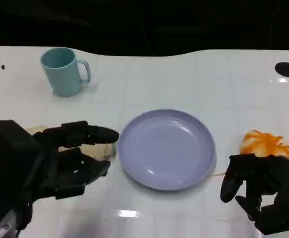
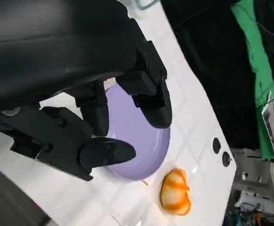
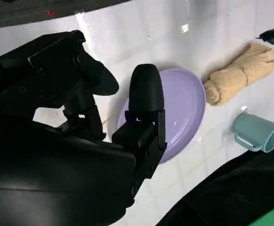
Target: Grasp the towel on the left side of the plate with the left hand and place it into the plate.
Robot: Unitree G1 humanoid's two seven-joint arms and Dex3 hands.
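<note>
The left hand (image 1: 72,161) hovers with fingers spread over the beige towel (image 1: 99,149), which lies on the white worktop (image 1: 184,79) just left of the lavender plate's (image 1: 167,148) rim; whether it touches the towel I cannot tell. Bare worktop separates the plate from the teal mug (image 1: 64,71) at the far left, and an orange object (image 1: 268,145) sits right of the plate, beside the right hand (image 1: 263,191), whose fingers are curled in, holding nothing. Darkness lies beyond the worktop's far edge.
</note>
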